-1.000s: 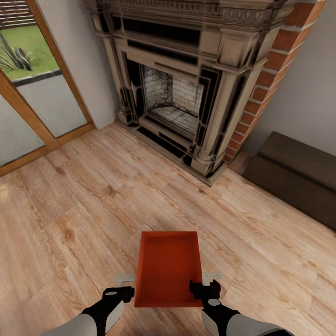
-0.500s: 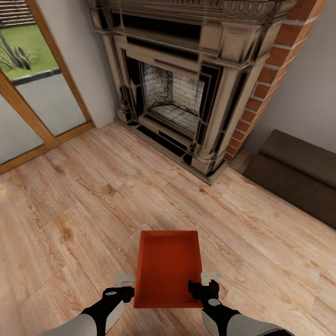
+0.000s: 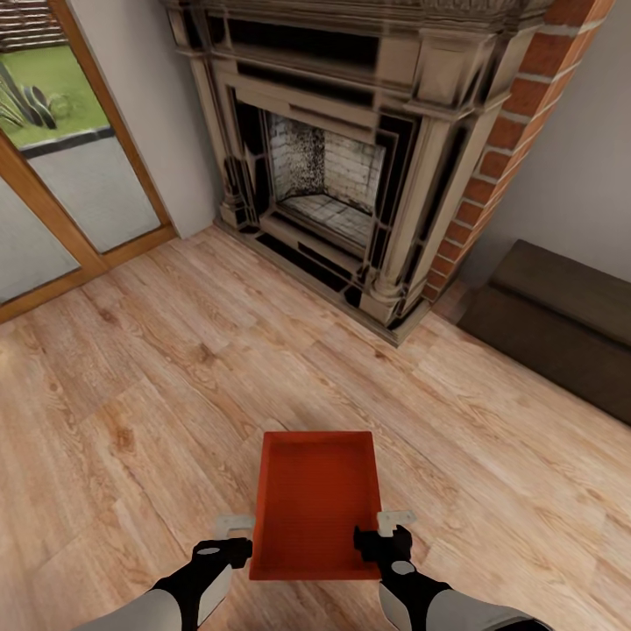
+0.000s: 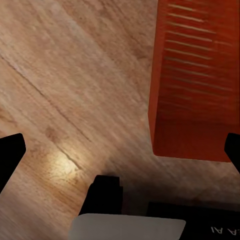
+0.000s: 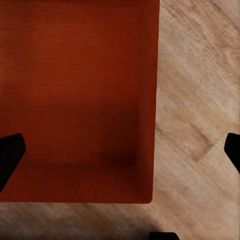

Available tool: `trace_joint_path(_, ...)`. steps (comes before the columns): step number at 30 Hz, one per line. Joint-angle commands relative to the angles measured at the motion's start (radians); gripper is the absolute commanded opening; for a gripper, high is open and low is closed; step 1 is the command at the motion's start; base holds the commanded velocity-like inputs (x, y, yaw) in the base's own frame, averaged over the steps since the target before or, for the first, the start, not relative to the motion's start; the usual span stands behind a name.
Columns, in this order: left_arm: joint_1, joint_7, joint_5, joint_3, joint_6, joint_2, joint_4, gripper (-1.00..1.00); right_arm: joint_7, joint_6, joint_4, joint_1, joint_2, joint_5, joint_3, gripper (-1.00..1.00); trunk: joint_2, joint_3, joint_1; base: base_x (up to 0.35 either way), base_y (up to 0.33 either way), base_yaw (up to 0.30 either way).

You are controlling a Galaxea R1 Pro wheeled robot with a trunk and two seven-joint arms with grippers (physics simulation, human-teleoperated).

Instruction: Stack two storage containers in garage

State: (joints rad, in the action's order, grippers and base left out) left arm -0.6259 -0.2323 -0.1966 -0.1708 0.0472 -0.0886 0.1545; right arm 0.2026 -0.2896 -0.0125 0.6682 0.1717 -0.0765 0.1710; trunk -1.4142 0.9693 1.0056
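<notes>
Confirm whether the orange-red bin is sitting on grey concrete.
No, the orange-red bin sits over light wood planks, in front of the fireplace.

Bare wood floor [image 3: 158,377] lies open on every side of the orange bin [image 3: 315,504], wide to the left and ahead. The left end effector [image 3: 235,536] straddles the bin's left wall, one finger over bare floor, one over the bin; the right end effector [image 3: 386,530] straddles the right wall — one finger inside, one outside. Well ahead, the fireplace [image 3: 342,175] blocks the way; a low dark cabinet [image 3: 552,329] blocks the far right, glass doors [image 3: 61,202] the far left.
</notes>
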Motion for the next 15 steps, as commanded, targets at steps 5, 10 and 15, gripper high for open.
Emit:
trace_joint_path(5, 0.000, -0.005, -0.009, -0.009, 0.005, 0.000, 0.002, 1.00, 0.003, -0.003, -0.001, 0.001, -0.006, -0.010, 0.008, 1.00, -0.036, 0.016, 0.019, 0.000, 0.000, 0.000)
trace_joint_path(10, 0.000, -0.005, -0.009, -0.009, 0.005, 0.000, 0.002, 1.00, 0.002, -0.003, -0.001, 0.001, -0.010, -0.011, 0.008, 1.00, -0.071, 0.032, 0.038, 0.000, 0.000, 0.000)
trace_joint_path(15, 0.000, -0.005, -0.009, -0.009, 0.005, 0.000, 0.002, 1.00, -0.003, -0.003, -0.001, 0.001, -0.011, -0.011, 0.008, 1.00, -0.106, 0.048, 0.058, 0.000, 0.000, 0.000)
